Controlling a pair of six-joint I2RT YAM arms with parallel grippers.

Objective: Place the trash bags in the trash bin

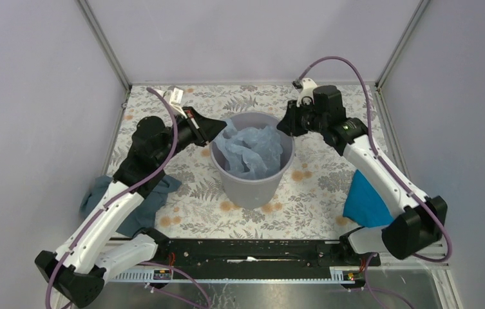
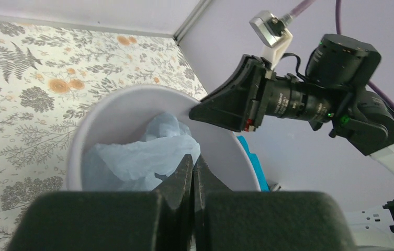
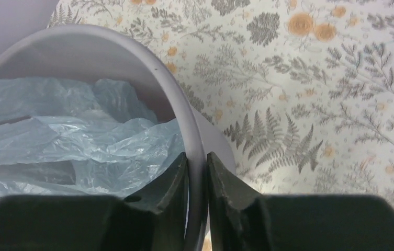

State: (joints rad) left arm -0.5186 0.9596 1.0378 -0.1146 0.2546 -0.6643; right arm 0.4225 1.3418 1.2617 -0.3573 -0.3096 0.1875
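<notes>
The light-grey trash bin [image 1: 252,187] stands upright mid-table. The pale-blue trash bag [image 1: 250,149] lies crumpled inside it, one corner peaking up toward the left rim. My left gripper [image 1: 221,127] is at that left rim with its jaws shut; in the left wrist view its tips [image 2: 192,159] meet at the edge of the bag [image 2: 132,157] over the bin [image 2: 132,102]. My right gripper [image 1: 285,125] is slightly open at the bin's right rim. In the right wrist view it [image 3: 197,155] straddles the bin wall [image 3: 105,47], with the bag [image 3: 79,141] just inside.
A dark teal-grey cloth [image 1: 143,199] lies under my left arm at the table's left front. A bright blue cloth [image 1: 365,199] lies at the right front, also showing in the left wrist view [image 2: 249,157]. Enclosure walls ring the floral table [image 1: 317,187].
</notes>
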